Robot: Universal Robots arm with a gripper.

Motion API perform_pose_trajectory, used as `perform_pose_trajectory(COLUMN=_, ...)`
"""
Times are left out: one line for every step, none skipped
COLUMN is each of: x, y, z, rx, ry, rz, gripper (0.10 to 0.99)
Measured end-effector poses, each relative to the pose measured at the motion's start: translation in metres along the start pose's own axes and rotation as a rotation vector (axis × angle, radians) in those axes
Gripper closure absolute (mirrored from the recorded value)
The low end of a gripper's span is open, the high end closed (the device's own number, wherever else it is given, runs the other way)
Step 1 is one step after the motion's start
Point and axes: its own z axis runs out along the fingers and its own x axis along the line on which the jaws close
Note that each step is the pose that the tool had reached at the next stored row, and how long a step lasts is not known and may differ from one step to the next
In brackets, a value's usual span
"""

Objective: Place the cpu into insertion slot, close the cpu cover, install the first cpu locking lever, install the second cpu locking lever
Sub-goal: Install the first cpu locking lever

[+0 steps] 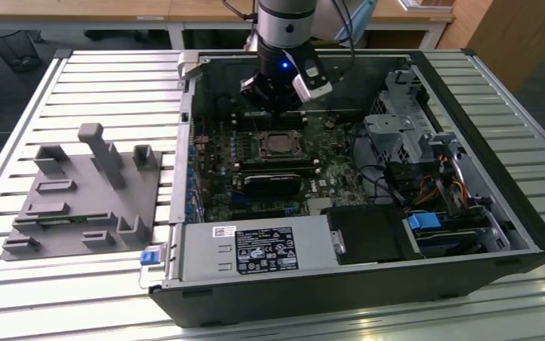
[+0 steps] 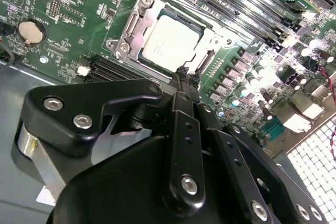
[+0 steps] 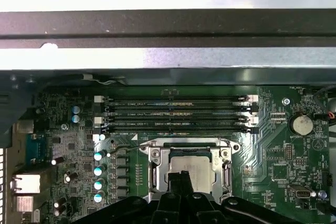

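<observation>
The cpu [image 2: 169,43] lies flat in the insertion slot [image 2: 205,61] on the green motherboard, silvery top up. The cpu cover [image 2: 137,22], a thin silvery frame, lies down around it. In the first wrist view the cpu [image 3: 198,169] and the cover [image 3: 156,162] sit just beyond my fingertips. My gripper [image 2: 181,73] hovers over the socket's edge, its black fingers pressed together with nothing between them. In the exterior view the gripper [image 1: 270,105] hangs inside the open computer case, just behind the cpu [image 1: 274,145].
Long black memory slots [image 3: 173,114] run beside the socket. A coin battery [image 3: 302,124] sits on the board. A black heatsink block [image 1: 272,181], the power supply [image 1: 253,249] and the drive cage [image 1: 405,128] fill the case. A grey fixture [image 1: 82,192] stands on the exterior view's left.
</observation>
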Motion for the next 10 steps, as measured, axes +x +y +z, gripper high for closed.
perform_pose_trajectory(x=0.0001, y=0.0000, z=0.0000, rx=0.000, ry=0.0000, rz=0.000, gripper=0.980)
perform_pose_trajectory(x=0.0002, y=0.0000, z=-0.0001, rx=0.000, ry=0.0001, rz=0.000, gripper=0.980)
perform_pose_trajectory(x=0.0002, y=-0.0001, z=-0.0004, rx=0.000, ry=0.0001, rz=0.000, gripper=0.980)
perform_pose_trajectory(x=0.0002, y=0.0000, z=-0.0011, rx=0.000, ry=0.0001, rz=0.000, gripper=0.980)
perform_pose_trajectory(x=0.0002, y=0.0000, z=-0.0019, rx=0.000, ry=0.0000, rz=0.000, gripper=0.980)
perform_pose_trajectory(x=0.0002, y=0.0001, z=-0.0031, rx=0.000, ry=0.0000, rz=-0.001, gripper=0.980)
perform_pose_trajectory(x=0.0002, y=0.0002, z=-0.0043, rx=0.000, ry=0.0000, rz=-0.001, gripper=0.980)
perform_pose_trajectory(x=0.0003, y=0.0002, z=-0.0051, rx=0.000, ry=0.0000, rz=-0.001, gripper=0.980)
perform_pose_trajectory(x=0.0005, y=0.0002, z=-0.0051, rx=0.000, ry=-0.0003, rz=-0.001, gripper=0.980)
perform_pose_trajectory(x=0.0011, y=0.0002, z=-0.0051, rx=0.000, ry=-0.0006, rz=-0.003, gripper=0.980)
